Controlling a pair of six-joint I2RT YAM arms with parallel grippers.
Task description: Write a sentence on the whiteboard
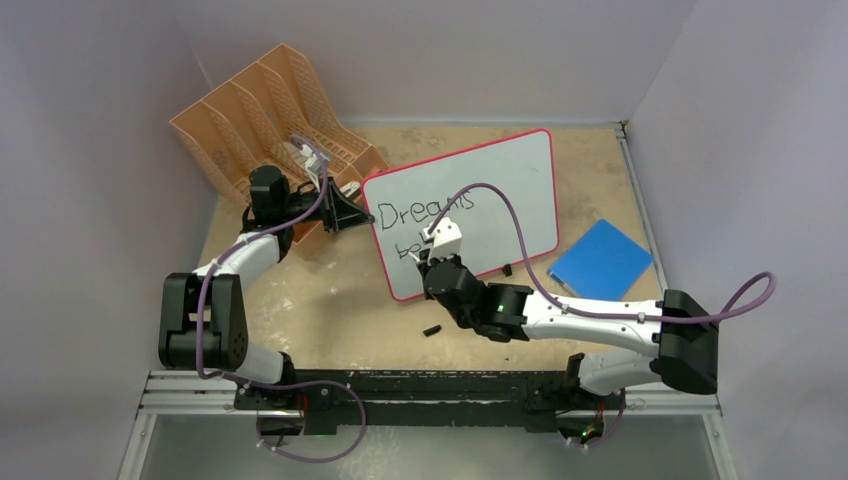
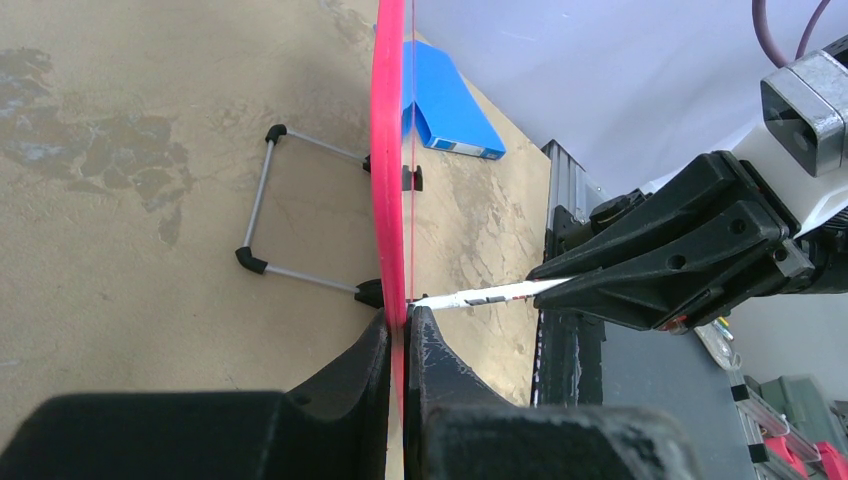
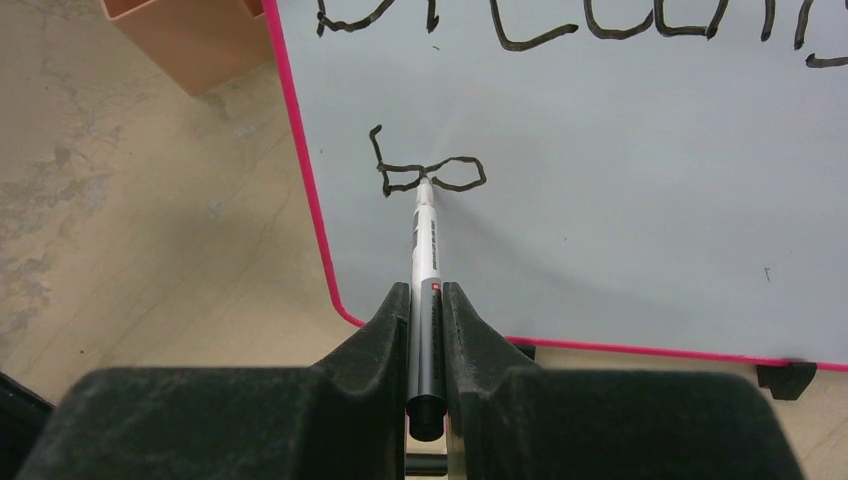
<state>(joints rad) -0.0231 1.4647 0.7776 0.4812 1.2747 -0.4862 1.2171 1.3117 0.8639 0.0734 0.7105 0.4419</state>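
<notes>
Both shut: left gripper (image 2: 405,322) pinches whiteboard (image 1: 505,185) frame centre-left of top view, right gripper (image 3: 427,296) holds marker (image 3: 425,235) barrel; board probably light, stiff, tippy.

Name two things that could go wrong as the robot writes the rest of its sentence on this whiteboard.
1. The left gripper pinches the whiteboard only at its red edge, and the board is propped on a thin wire stand; pen pressure might swing or shift it, spoiling the strokes.
2. The marker sticks far out of the right gripper; it could tilt or slip in the grip, leaving wobbly letters.
</notes>
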